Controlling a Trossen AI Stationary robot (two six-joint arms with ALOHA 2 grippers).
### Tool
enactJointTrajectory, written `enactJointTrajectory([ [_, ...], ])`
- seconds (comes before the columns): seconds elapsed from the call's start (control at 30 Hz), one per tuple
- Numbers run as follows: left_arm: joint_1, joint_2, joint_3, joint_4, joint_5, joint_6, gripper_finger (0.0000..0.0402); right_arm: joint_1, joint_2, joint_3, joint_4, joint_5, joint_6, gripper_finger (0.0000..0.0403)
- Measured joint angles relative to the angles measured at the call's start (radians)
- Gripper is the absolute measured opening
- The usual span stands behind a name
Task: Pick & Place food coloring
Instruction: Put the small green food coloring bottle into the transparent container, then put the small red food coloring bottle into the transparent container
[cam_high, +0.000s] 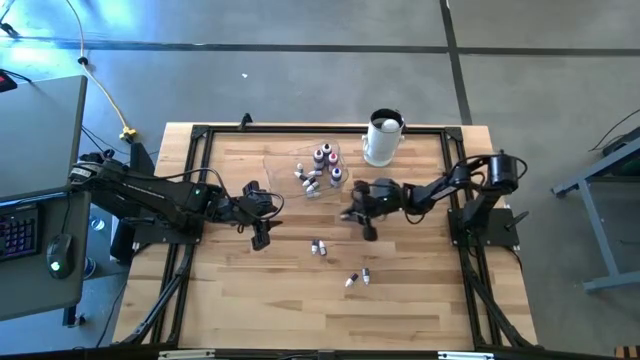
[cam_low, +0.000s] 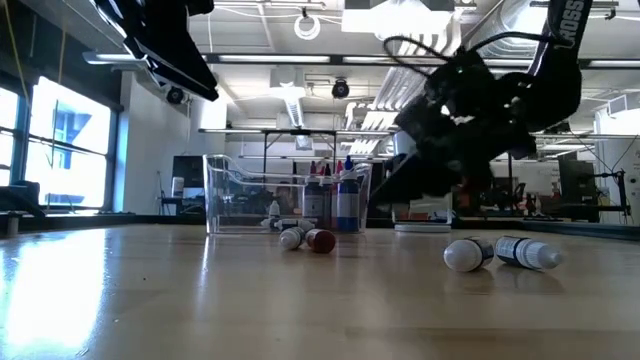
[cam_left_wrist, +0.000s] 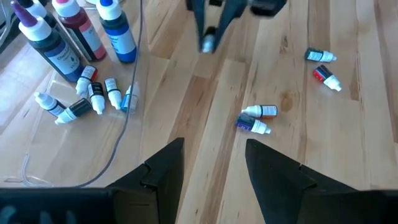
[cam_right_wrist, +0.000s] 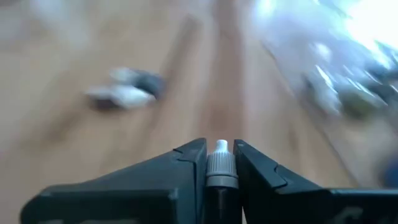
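Note:
The food coloring is a set of tiny whitish bottles. Several stand or lie in a clear tray (cam_high: 300, 158), also seen in the left wrist view (cam_left_wrist: 74, 56). Two pairs lie loose on the wood: one (cam_high: 318, 247) (cam_left_wrist: 255, 118), the other (cam_high: 358, 278) (cam_left_wrist: 323, 65). My right gripper (cam_high: 358, 218) (cam_right_wrist: 221, 148) hovers just near of the tray, shut on one small bottle (cam_right_wrist: 221, 168). My left gripper (cam_high: 262, 238) (cam_left_wrist: 214, 158) is open above bare table, left of the loose bottles, touching nothing. My right gripper pinches one small bottle between its two fingers. The bottle lies along the fingers, and its ribbed white cap (cam_right_wrist: 221, 163) pokes out forward between the fingertips. The gripper slants downward, and the bottle (cam_left_wrist: 208, 40) is lifted clear of the table.
A large white cylindrical container with a dark top (cam_high: 383, 138) stands at the far edge, right of the tray. Black frame rails (cam_high: 195, 180) border the table. Bare wood lies along the near side (cam_high: 300, 310). The clear tray's wall (cam_low: 285, 195) stands behind the lying bottles (cam_low: 305, 238) (cam_low: 500, 253).

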Motion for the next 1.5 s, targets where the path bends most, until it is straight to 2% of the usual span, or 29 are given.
enactJointTrajectory([
  [0.03, 0.000, 0.000, 0.000, 0.000, -0.001, 0.000, 0.0168, 0.005, 0.003, 0.019, -0.027, 0.030, -0.004, 0.0070],
  [0.27, 0.000, 0.000, 0.000, 0.011, -0.001, 0.000, 0.0168, 0.018, -0.002, 0.266, -0.120, 0.060, -0.164, 0.0060],
  [0.37, 0.000, 0.000, 0.000, 0.017, -0.001, 0.000, 0.0168, -0.004, -0.001, 0.419, -0.239, 0.172, -0.164, 0.0061],
  [0.47, 0.000, 0.000, 0.000, 0.017, -0.001, 0.000, 0.0168, -0.039, 0.015, 0.569, -0.441, 0.222, -0.147, 0.0070],
  [0.57, 0.000, 0.000, 0.000, 0.018, -0.001, 0.000, 0.0168, -0.078, 0.059, 0.687, -0.622, 0.264, -0.099, 0.0073],
  [0.67, 0.000, 0.000, 0.001, 0.020, -0.001, 0.000, 0.0168, -0.110, 0.133, 0.764, -0.709, 0.298, -0.059, 0.0068],
  [0.93, 0.000, 0.001, 0.001, 0.025, -0.001, 0.000, 0.0168, -0.136, 0.347, 0.970, -1.002, 0.315, -0.075, 0.0070],
  [1.1, 0.000, 0.001, 0.001, 0.026, -0.001, -0.006, 0.0168, -0.126, 0.392, 1.040, -1.054, 0.432, -0.115, 0.0083],
  [1.37, 0.000, 0.001, 0.001, 0.025, 0.000, -0.031, 0.0168, -0.106, 0.381, 1.057, -1.054, 0.451, -0.171, 0.0123],
  [1.5, 0.000, 0.001, 0.001, 0.025, 0.000, -0.031, 0.0168, -0.084, 0.358, 1.057, -1.074, 0.514, -0.219, 0.0147],
])
